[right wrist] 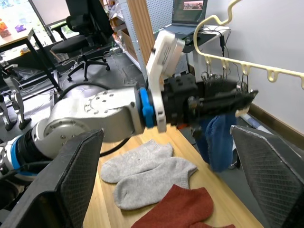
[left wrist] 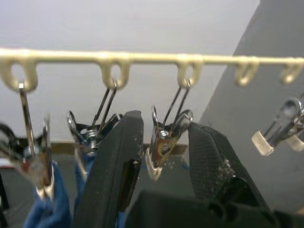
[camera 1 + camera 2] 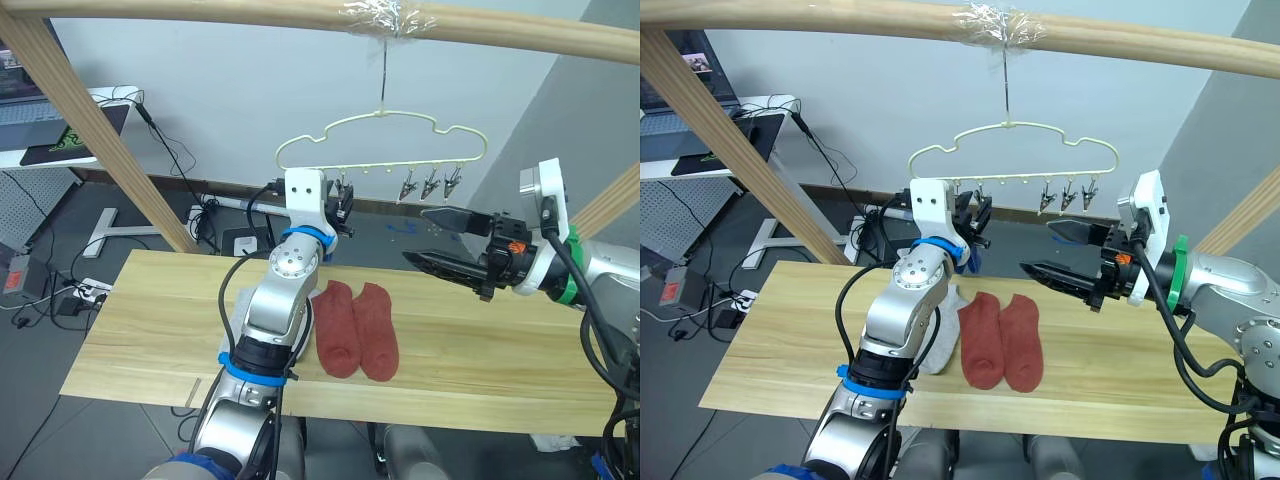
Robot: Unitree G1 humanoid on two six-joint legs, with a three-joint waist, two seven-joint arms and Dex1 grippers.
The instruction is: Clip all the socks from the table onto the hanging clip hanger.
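Socks [image 3: 356,328] on wooden table [image 3: 150,330], grey floor [image 3: 60,340]

Pale wall [image 3: 230,110] at the far side, meeting a grey panel [image 3: 560,110] on the right. Dark grey floor [image 3: 60,350] strewn with black cables [image 3: 190,200]. White desk [image 3: 60,150] with laptop [image 3: 30,110] far left. Thick wooden pole [image 3: 300,12] overhead, slanted wooden post [image 3: 100,130] on the left. Black office chair [image 1: 85,28] farther off.

- We see a thick round wooden pole [image 3: 250,12] crossing overhead, clear tape [image 3: 385,15] wrapped around it.
- A slanted wooden beam [image 3: 95,130] props it at the robot's left.
- We note a white desk [image 3: 75,150] behind, with black cables [image 3: 170,150] trailing down.
- A black office chair stands on the grey floor [image 3: 40,320].
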